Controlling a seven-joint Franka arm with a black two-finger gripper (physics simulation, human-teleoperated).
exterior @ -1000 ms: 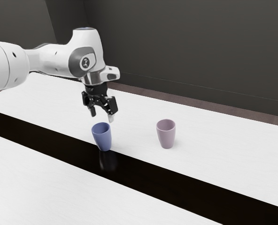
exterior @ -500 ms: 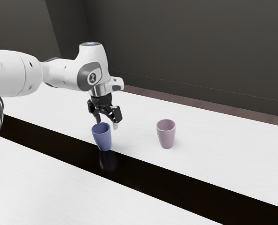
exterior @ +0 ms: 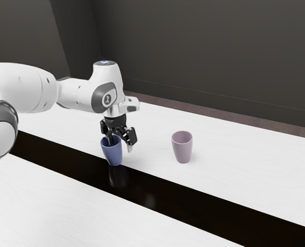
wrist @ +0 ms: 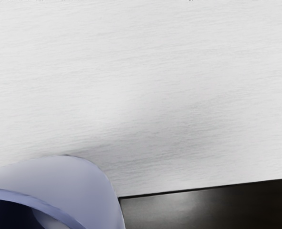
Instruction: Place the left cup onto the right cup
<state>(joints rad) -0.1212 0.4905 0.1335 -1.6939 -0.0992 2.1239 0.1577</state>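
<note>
A blue cup (exterior: 112, 153) stands upright on the table, on the edge of a black stripe, toward the exterior view's left. A mauve cup (exterior: 182, 146) stands upright to its right, on the white surface. My gripper (exterior: 118, 143) has come down over the blue cup's rim and is open: one finger dips inside the cup, the other hangs outside its right wall. In the wrist view the blue cup (wrist: 60, 193) looms large just under my hand, with white table beyond it.
The table (exterior: 235, 154) is white with a wide black stripe (exterior: 193, 206) running diagonally across it. A dark wall closes the back. Open white surface lies between the two cups and around the mauve one.
My gripper has descended and shifted slightly right, from above the blue cup down to its rim, one finger now inside the cup. Neither cup has moved.
</note>
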